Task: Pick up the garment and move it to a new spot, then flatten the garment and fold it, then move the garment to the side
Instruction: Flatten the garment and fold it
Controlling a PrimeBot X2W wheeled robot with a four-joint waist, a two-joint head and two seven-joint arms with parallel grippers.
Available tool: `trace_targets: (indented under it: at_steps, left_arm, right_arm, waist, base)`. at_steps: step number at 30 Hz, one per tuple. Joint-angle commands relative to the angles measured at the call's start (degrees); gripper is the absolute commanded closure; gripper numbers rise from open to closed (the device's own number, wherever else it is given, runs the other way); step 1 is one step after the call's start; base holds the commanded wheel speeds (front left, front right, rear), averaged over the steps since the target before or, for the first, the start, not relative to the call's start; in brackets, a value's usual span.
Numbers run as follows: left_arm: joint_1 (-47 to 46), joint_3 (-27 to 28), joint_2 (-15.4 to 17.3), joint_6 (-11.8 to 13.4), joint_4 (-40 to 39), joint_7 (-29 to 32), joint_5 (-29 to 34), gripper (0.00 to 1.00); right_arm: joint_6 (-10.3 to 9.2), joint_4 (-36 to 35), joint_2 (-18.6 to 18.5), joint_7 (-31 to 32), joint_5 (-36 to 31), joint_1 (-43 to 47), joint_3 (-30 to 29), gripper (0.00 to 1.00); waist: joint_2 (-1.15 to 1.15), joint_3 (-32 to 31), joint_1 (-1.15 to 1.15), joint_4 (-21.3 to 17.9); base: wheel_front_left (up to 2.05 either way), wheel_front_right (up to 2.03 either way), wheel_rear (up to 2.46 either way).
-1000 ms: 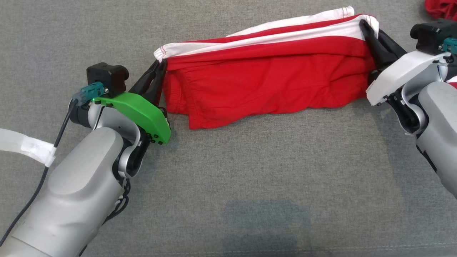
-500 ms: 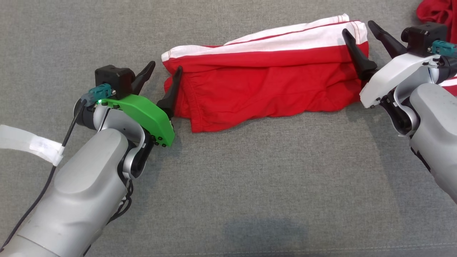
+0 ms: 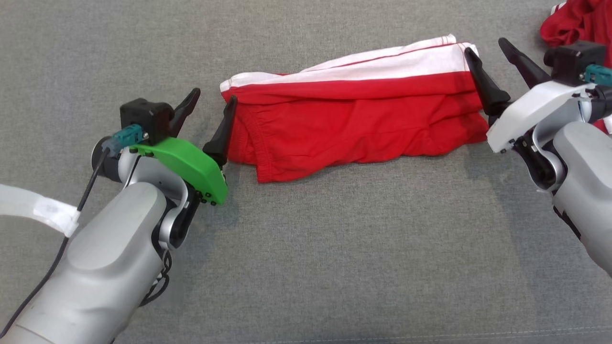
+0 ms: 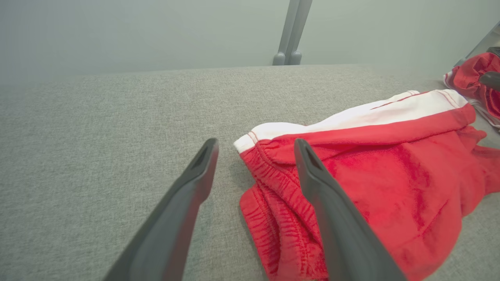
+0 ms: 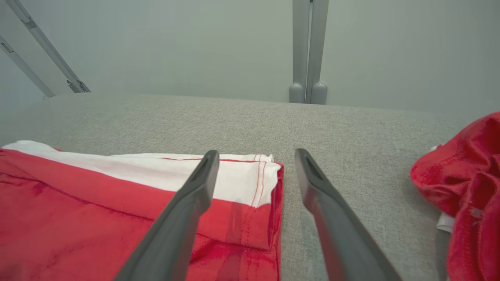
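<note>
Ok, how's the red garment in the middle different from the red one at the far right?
The middle garment lies folded in a flat band; the far-right garment is a crumpled heap. The middle garment shows a white stripe; the far-right garment looks mostly red. The middle garment sits between the left claw and right claw; the far-right garment lies beyond them. Both rest on the grey surface.

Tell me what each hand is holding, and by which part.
Nothing is held. The left hand and the right hand are both open at opposite ends of the garment, which lies on the grey surface.
</note>
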Motion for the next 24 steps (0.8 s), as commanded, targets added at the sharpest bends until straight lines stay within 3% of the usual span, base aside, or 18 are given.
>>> trace_targets:
  at_steps: [1,9,16,24]
  left_arm:
    - [0.87,0.03,0.54,0.36,-0.26,-0.56,0.4,0.0]
    - [5.6,0.12,2.75,2.8,-5.47,-3.93,1.79,0.0]
    - [10.61,-1.16,4.61,4.61,-11.71,-4.56,2.82,0.0]
    - [14.76,-1.19,6.31,6.3,-15.05,-4.59,1.76,0.0]
  right_arm:
    - [-0.1,-0.22,-0.23,-0.35,-0.07,1.12,-0.27,0.0]
    - [-0.1,0.61,-0.59,-0.34,2.78,4.84,-0.85,0.0]
    - [-0.06,5.84,0.61,5.18,10.07,4.35,-1.28,0.0]
    - [-0.06,13.13,1.39,11.94,14.03,2.22,-1.89,0.0]
  waist:
    - [0.0,-1.0,0.0,0.1]
    - [0.0,-4.17,0.0,1.19]
    - [0.0,-3.83,0.0,3.73]
    - [0.0,-4.24,0.0,5.98]
  base:
    - [0.0,0.0,0.0]
    - [0.0,0.0,0.0]
    - [0.0,0.0,0.0]
    - [0.0,0.0,0.0]
